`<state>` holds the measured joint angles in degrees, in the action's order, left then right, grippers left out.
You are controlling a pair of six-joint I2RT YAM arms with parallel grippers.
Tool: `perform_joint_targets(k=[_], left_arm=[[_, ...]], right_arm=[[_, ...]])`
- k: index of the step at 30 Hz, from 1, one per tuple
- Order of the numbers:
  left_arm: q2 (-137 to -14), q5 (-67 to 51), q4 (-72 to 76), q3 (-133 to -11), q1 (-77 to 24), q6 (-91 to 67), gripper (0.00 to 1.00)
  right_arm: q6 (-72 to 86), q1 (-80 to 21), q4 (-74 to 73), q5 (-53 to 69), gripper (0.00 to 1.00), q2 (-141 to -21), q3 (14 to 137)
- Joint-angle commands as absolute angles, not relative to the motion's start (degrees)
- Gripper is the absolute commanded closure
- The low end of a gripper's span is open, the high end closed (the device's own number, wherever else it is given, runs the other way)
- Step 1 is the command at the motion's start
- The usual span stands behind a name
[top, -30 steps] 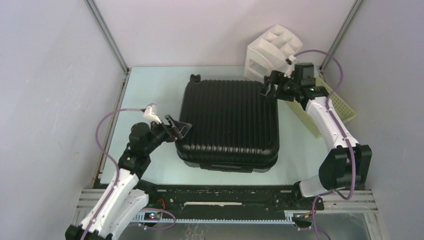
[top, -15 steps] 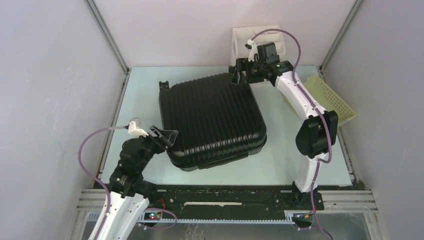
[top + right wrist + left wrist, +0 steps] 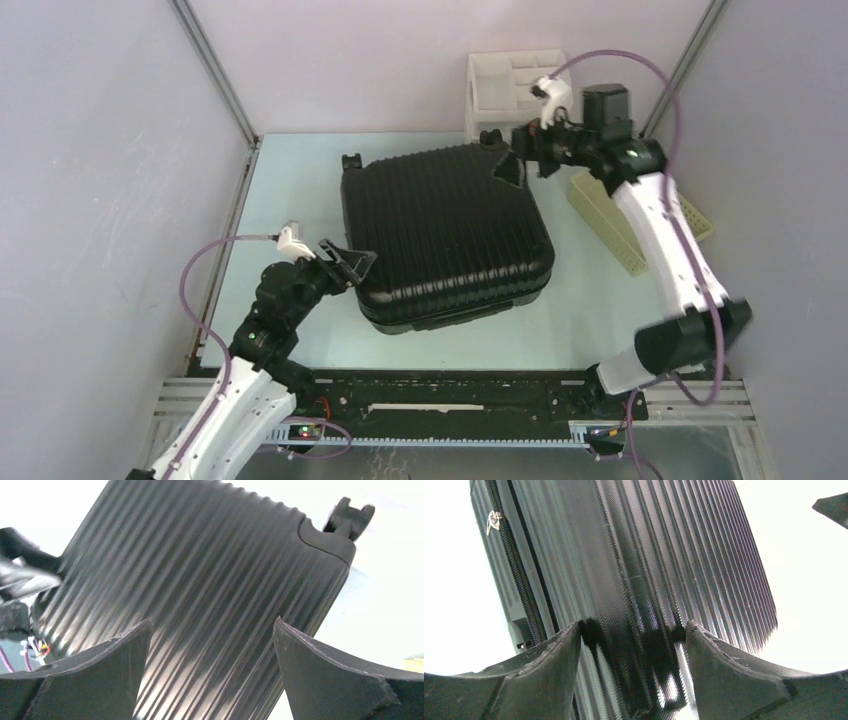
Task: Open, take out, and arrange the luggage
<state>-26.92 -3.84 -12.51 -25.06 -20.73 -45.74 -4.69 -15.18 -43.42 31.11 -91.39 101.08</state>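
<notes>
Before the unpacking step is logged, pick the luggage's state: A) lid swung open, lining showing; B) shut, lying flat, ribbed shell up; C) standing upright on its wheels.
B: the luggage lies flat with its ribbed shell whole on top, and no lining shows in any view.

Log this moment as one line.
suitcase: closed, flat on table | left gripper: gripping suitcase, at near-left corner | right gripper: open, at far-right corner | contents: not visible

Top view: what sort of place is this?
Probably a robot test booth in a lab: a left arm and right arm bolted at the table edge, blank walls boxing it in, and a black suitcase laid out.
</notes>
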Motion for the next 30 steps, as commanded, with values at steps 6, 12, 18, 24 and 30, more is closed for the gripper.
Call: perform_joint_targets(k=[6, 12, 18, 24, 30], left_arm=[[-37.49, -16.58, -2.32, -27.62, -36.28, -50.19, 0.48], [-41.84, -15.51, 2.55, -29.27, -41.82, -50.4, 0.45], [-43.12, -16.73, 3.36, -32.51, -44.35, -47.21, 0.39], [-34.0, -6.38, -18.89, -42.0, -44.31, -24.47, 0.25], [-21.92, 3.17, -16.83, -34.31, -44.3, -7.33, 0.11]], right_arm=[[-41.64, -11.1, -62.68, 57.36, 0.03, -72.62, 86.42], [-61.02, -16.99, -74.44, 52.62, 0.11, -64.69, 76.55], [-62.58, -18.43, -73.41, 50.89, 0.13, -60.37, 69.08], [-64.55, -17.56, -74.41, 56.37, 0.13, -58.57, 66.54], [-69.04, -14.45, -76.8, 60.86, 0.12, -58.74, 64.95]])
